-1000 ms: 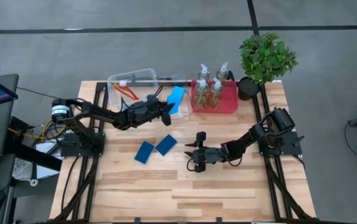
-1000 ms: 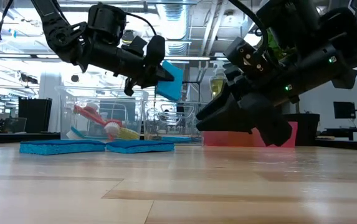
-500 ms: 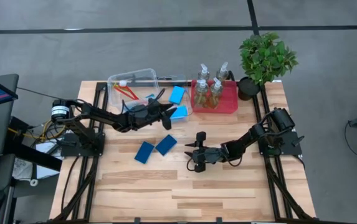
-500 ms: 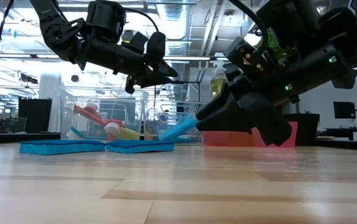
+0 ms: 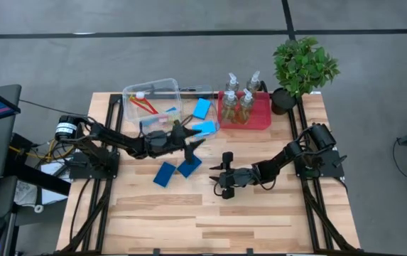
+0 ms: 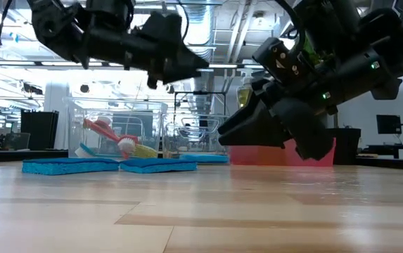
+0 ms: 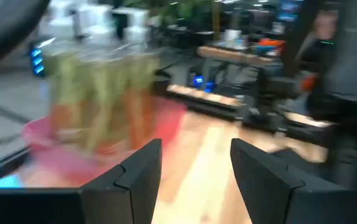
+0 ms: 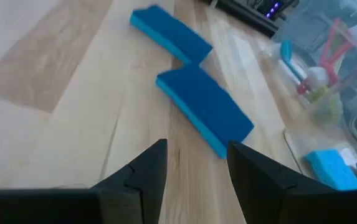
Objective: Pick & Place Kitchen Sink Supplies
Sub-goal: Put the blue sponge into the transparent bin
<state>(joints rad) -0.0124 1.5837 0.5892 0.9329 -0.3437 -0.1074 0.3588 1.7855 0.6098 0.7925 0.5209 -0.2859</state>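
Note:
Two blue sponges (image 5: 164, 173) (image 5: 189, 165) lie flat on the table. Two more sponges (image 5: 202, 108) (image 5: 204, 128) lie in a clear bin (image 5: 216, 119). My left gripper (image 5: 193, 141) hangs open and holding nothing just near of that bin, above the table sponges. In its wrist view its fingers (image 7: 194, 146) face the pump bottles (image 7: 103, 93). Those bottles (image 5: 237, 99) stand in the red tray (image 5: 260, 117). Red and green brushes (image 5: 145, 104) lie in a second clear bin. My right gripper (image 5: 219, 179) hovers open, low over the table, right of the table sponges (image 8: 206, 106).
A potted plant (image 5: 302, 65) stands at the far right corner behind the red tray. The near half of the wooden table (image 5: 210, 220) is bare boards. The two clear bins and the tray line the far edge.
My left gripper has opened and let go of a blue sponge, which has dropped into the clear bin beside the other one. The gripper has then swung toward the table's near edge, clear of the bin, and rolled a little.

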